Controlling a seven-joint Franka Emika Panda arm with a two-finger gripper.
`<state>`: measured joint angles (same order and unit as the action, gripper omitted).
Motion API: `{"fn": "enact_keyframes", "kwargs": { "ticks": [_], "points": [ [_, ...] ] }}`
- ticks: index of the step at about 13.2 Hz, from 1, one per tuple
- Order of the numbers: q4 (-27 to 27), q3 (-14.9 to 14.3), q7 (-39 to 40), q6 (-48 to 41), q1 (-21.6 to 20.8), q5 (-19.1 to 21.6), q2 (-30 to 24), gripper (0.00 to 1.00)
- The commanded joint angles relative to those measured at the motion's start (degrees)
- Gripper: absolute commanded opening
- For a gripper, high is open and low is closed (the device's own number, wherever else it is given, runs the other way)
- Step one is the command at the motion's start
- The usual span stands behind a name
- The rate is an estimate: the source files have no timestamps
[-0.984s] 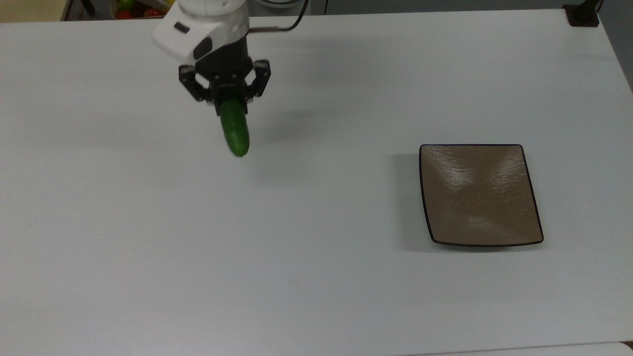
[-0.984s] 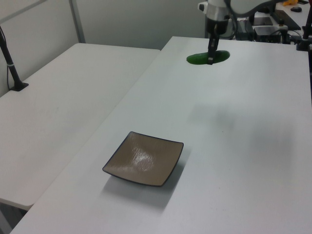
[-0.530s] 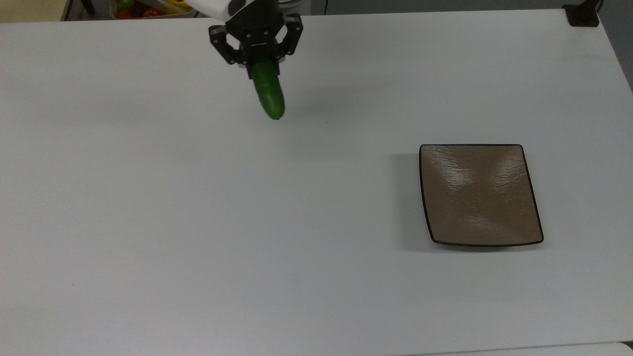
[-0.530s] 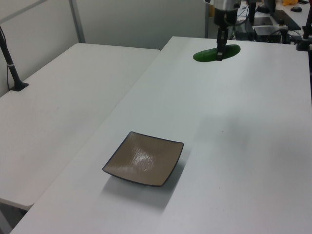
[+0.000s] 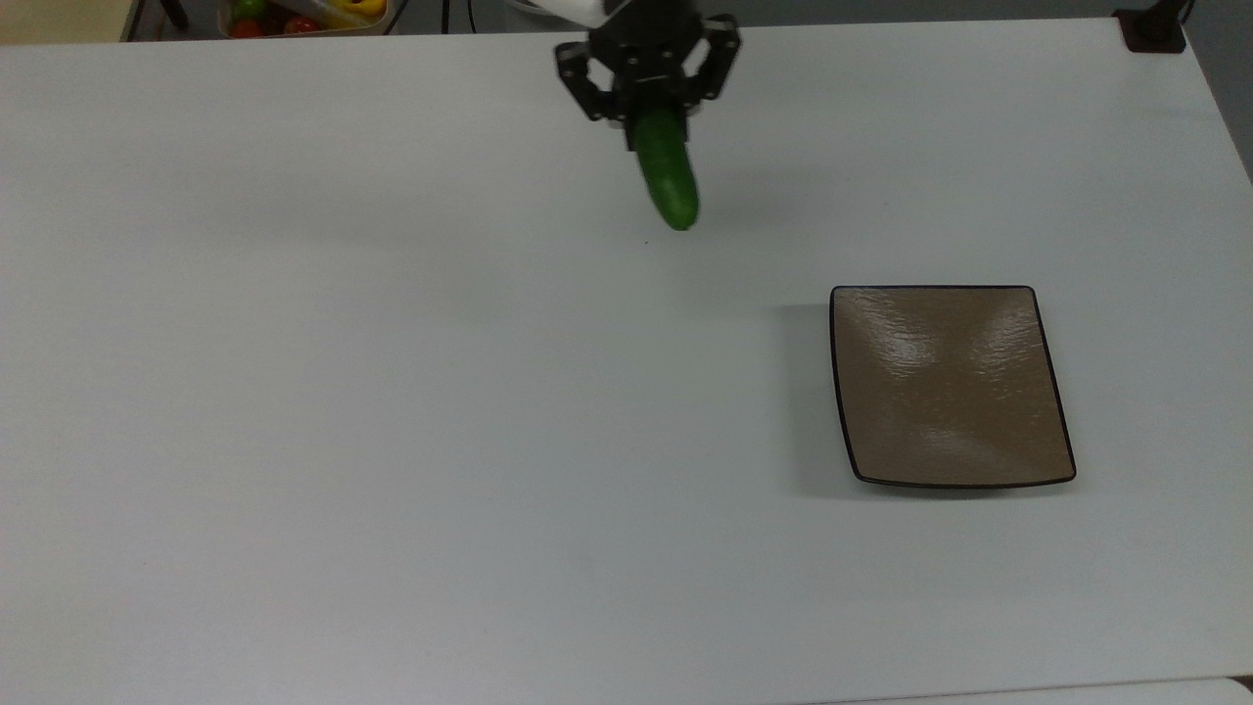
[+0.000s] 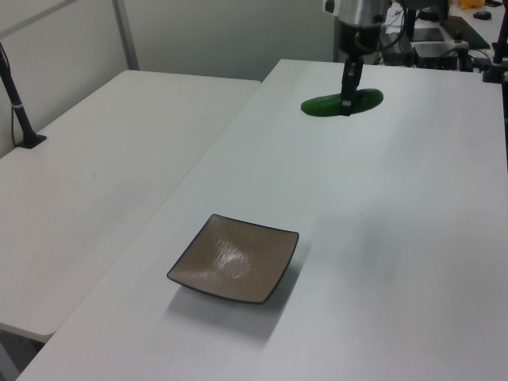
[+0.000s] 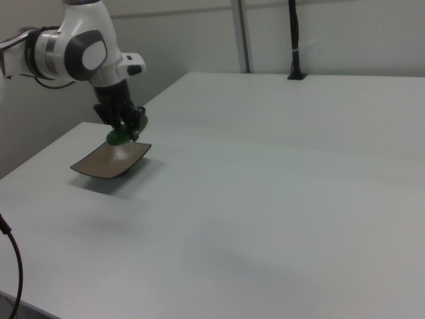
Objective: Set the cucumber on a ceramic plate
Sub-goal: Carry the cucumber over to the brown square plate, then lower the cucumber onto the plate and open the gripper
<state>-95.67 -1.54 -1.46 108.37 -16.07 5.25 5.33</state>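
Carrying the small dark green glossy cucumber (image 5: 667, 168), our black two-finger claw (image 5: 646, 93) has travelled toward the top view's right during the last second, so the load is now much nearer to the square glossy brown ceramic plate with the thin black rim (image 5: 950, 384). We judge the transport about half done; the plate is empty. In the top view the cucumber sticks out below the claw, clamped near its middle, and the plate lies well apart, to the lower right of the claw.

In the left view the claw (image 6: 347, 101) pinches the cucumber (image 6: 341, 102) near its middle, above the white table (image 6: 397, 238); the plate (image 6: 234, 259) is well below and left of it.

In the right view the cucumber (image 7: 119, 136) hangs just under the claw (image 7: 123, 126), with the plate (image 7: 110, 161) appearing directly beneath.
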Motion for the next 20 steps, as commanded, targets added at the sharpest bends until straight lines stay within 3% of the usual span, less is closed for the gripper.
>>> {"fn": "enact_keyframes", "kwargs": {
  "ticks": [1, 6, 16, 18, 19, 20],
  "points": [
    [4.3, 0.0, -10.2, 8.5, -4.8, 1.3, 4.9, 0.03],
    [7.3, 2.1, -18.4, 26.3, -12.4, 0.1, 15.9, 0.03],
    [8.9, 2.2, -19.0, 46.2, -16.6, -2.3, 31.1, 0.11],
    [9.0, 2.2, -19.0, 48.0, -16.6, -2.3, 32.8, 0.2],
    [9.0, 2.2, -19.1, 49.1, -16.6, -2.3, 33.6, 0.29],
    [9.0, 2.2, -19.1, 49.6, -16.5, -2.3, 33.7, 0.31]
  ]
}}
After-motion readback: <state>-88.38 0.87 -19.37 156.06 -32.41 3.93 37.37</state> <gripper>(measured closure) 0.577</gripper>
